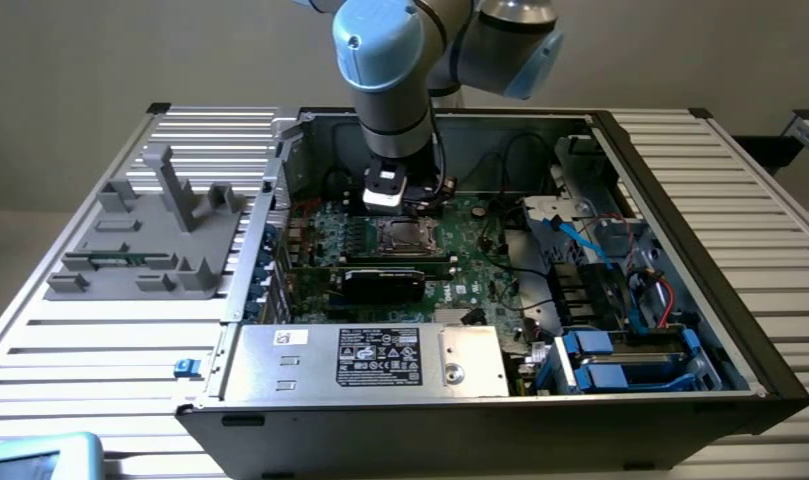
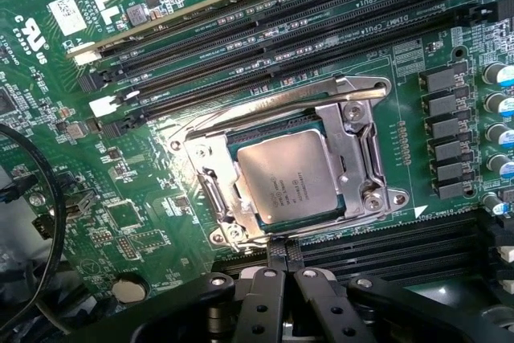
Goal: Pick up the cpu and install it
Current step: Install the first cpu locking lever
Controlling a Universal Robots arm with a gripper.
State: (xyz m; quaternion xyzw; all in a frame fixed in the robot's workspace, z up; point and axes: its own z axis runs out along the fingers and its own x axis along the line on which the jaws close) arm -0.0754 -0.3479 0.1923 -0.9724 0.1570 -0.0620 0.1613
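Observation:
The cpu [image 2: 291, 185], a square chip with a shiny silver top, lies flat inside the metal-framed socket [image 2: 363, 150] on the green motherboard [image 2: 161, 190]. My gripper [image 2: 283, 258] hangs just above the board at the socket's edge, its two black fingers [image 2: 273, 256] pressed together with nothing between them. In the exterior view the gripper [image 1: 389, 207] reaches down into the open computer case, right behind the socket holding the cpu [image 1: 404, 237].
Long black memory slots [image 2: 265, 46] run on both sides of the socket. A black cable [image 2: 48, 222] loops nearby. Outside the case [image 1: 724, 300], a grey plastic fixture block [image 1: 151, 240] stands on the slatted table at the exterior view's left. A power supply [image 1: 364, 357] fills the case front.

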